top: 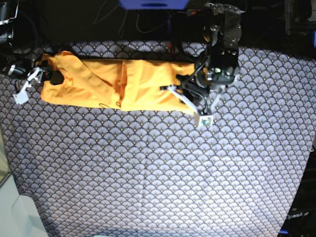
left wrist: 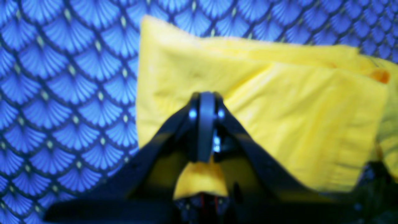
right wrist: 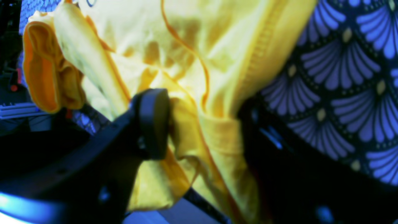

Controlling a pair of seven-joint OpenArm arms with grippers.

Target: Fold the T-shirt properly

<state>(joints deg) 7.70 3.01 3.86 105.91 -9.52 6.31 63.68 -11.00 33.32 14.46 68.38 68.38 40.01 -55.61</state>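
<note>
Left wrist view: the left gripper (left wrist: pixel 205 124) is shut and empty above the T-shirt (left wrist: pixel 279 124), yellow cloth showing below the tips at 6 o'clock. The garment spreads from centre toward 3 o'clock over the tablecloth (left wrist: pixel 62 93). It looks light, soft and limp, so it would likely sag wherever unsupported.

Right wrist view: the right gripper (right wrist: pixel 202 124) straddles a bunched hem of the T-shirt (right wrist: pixel 186 46), one pad (right wrist: pixel 152 121) against the cloth; whether it truly grips, I cannot tell. Seams and hems look like the firmest places to take hold.

Base view: the T-shirt (top: pixel 113 84) lies as a long band near 12 o'clock on the tablecloth (top: pixel 158 173), its long axis running 9 to 3 o'clock, an arm at each end
</note>
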